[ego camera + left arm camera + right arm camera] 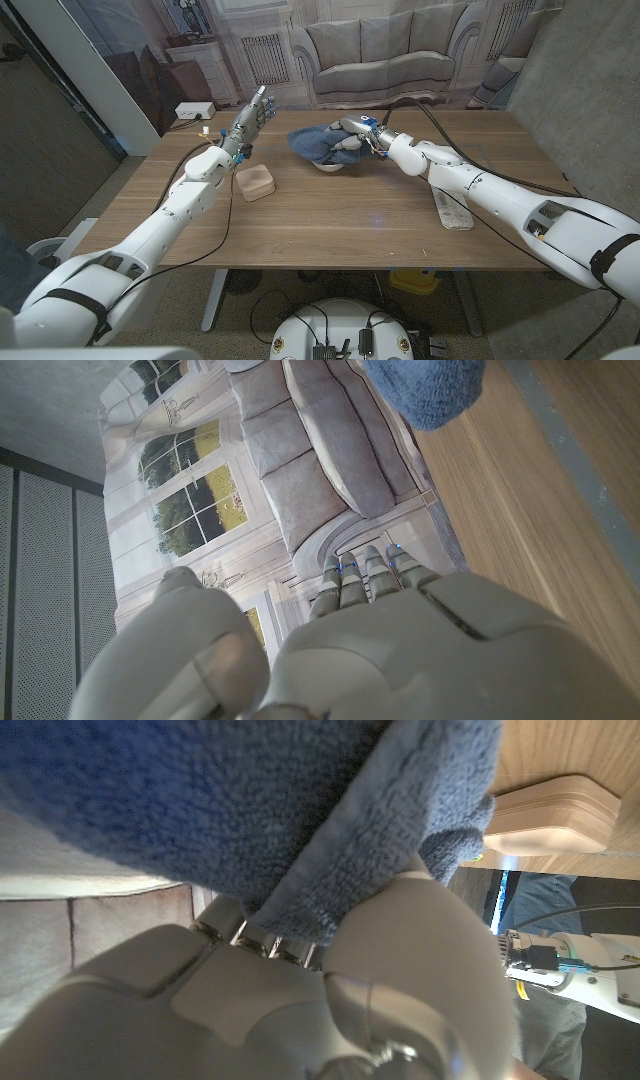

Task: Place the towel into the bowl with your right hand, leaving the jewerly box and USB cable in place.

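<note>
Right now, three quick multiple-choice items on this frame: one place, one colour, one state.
1. Where is the jewelry box?
A. beside the left hand's wrist
B. in the bowl
C. under the right forearm

2. What colour is the towel?
A. red
B. blue
C. white

3. What is the right hand doing?
A. hanging open, away from the towel
B. gripping the towel over the bowl
C. holding the jewelry box

Answers: 1 A, the head view shows the tan box on the table by the left wrist. 2 B, blue in the head and wrist views. 3 B, its fingers are buried in the cloth above the white bowl.
</note>
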